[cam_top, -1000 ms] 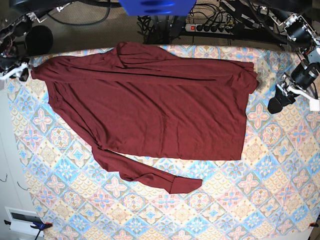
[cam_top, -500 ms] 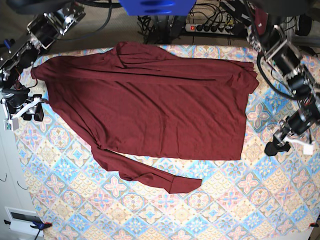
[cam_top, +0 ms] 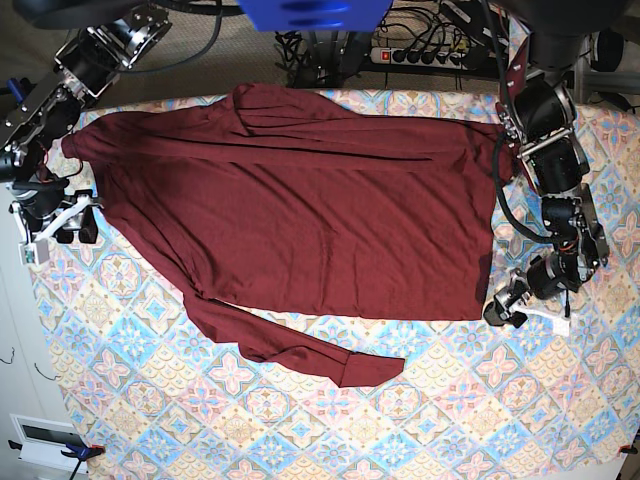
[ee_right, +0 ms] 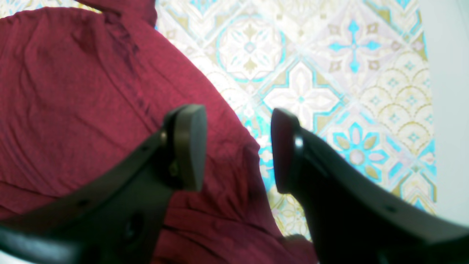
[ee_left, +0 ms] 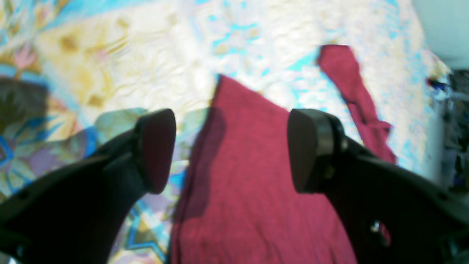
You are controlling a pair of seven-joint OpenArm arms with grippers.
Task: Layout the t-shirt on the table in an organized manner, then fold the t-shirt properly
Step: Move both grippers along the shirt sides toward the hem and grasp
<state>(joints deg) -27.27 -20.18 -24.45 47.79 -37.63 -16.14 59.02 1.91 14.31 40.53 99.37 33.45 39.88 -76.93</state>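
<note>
The dark maroon t-shirt (cam_top: 300,210) lies spread across the table (cam_top: 500,420), with one long sleeve (cam_top: 300,350) trailing toward the front. My left gripper (cam_top: 497,310) is open at the shirt's front right hem corner. In the left wrist view that corner (ee_left: 249,183) lies between the wide-apart fingers of the left gripper (ee_left: 231,150), and the sleeve (ee_left: 351,95) shows beyond. My right gripper (cam_top: 78,228) is open at the shirt's left edge. In the right wrist view the right gripper (ee_right: 236,150) hovers over the shirt's edge (ee_right: 73,91) and the patterned cloth (ee_right: 311,73), holding nothing.
A power strip (cam_top: 420,55) and cables sit behind the table's back edge, under a blue object (cam_top: 315,12). A white device (cam_top: 45,440) stands off the table's front left corner. Pale floor (ee_right: 447,110) shows past the table's edge.
My left gripper has come down and inward from the table's right side to the shirt's front right corner. The right gripper has dropped along the shirt's left edge. The shirt has not moved.
</note>
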